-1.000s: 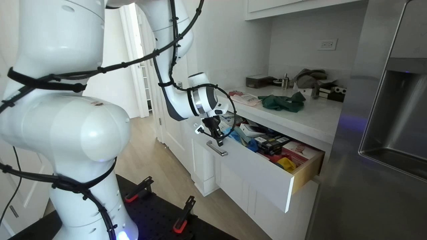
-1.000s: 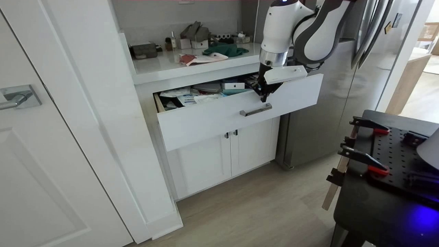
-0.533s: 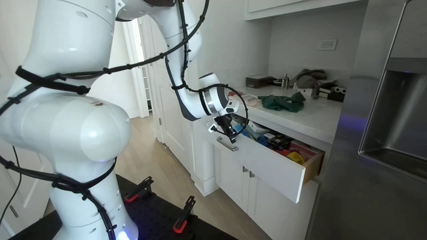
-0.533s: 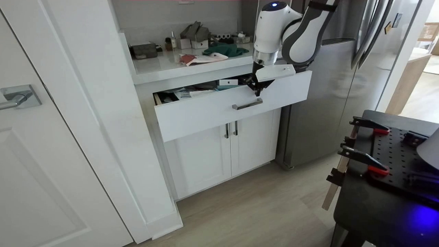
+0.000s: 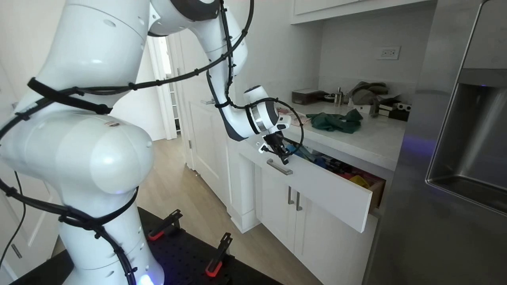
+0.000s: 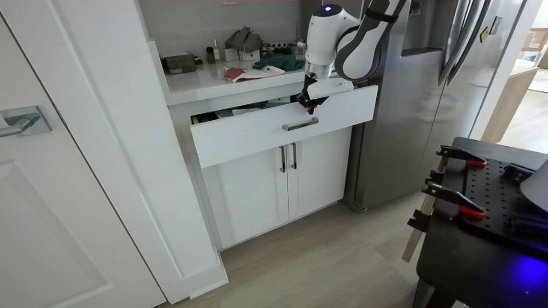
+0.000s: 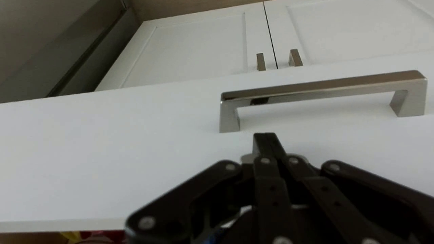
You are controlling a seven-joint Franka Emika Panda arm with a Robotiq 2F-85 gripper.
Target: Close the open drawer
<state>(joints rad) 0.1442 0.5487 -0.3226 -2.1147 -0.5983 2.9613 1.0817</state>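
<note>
- Gripper [image 7: 265,136]: 2 fingers [image 7: 261,145] drawn fully together, tips meeting in the wrist view; holding nothing.
- Wide white drawer [image 5: 328,194]: partly open, right at the gripper's tips. Tips sit over the upper outer face of its front; whether they touch it, cannot tell.
- Slim metal bar handle [image 7: 322,88] on the drawer: just below the tips in both exterior views, tips closer to the end nearer the stainless-steel refrigerator [image 5: 439,221]. Wrist view runs upside down; bar shows above the tips there, apart from them.
- Refrigerator itself: right of the gripper in both exterior views.
- Red, blue and yellow clutter [image 5: 359,181] inside the drawer, right of the gripper in an exterior view; wooden drawer side [image 5: 377,194] farther right.
- Below the gripper: 2 white cabinet doors [image 6: 248,192], closed, each with a vertical handle [image 6: 283,159].
- Above and beyond the gripper: white countertop [image 5: 376,139], bearing a crumpled green cloth [image 5: 332,122] and, left of the gripper, a dark grey box [image 6: 180,64].
- Left of the gripper, well apart: white door [image 6: 64,192] with lever handle [image 6: 26,122].
- Lower than the gripper: black table [image 6: 449,256] with 2 black-and-red clamps [image 6: 454,196].
</note>
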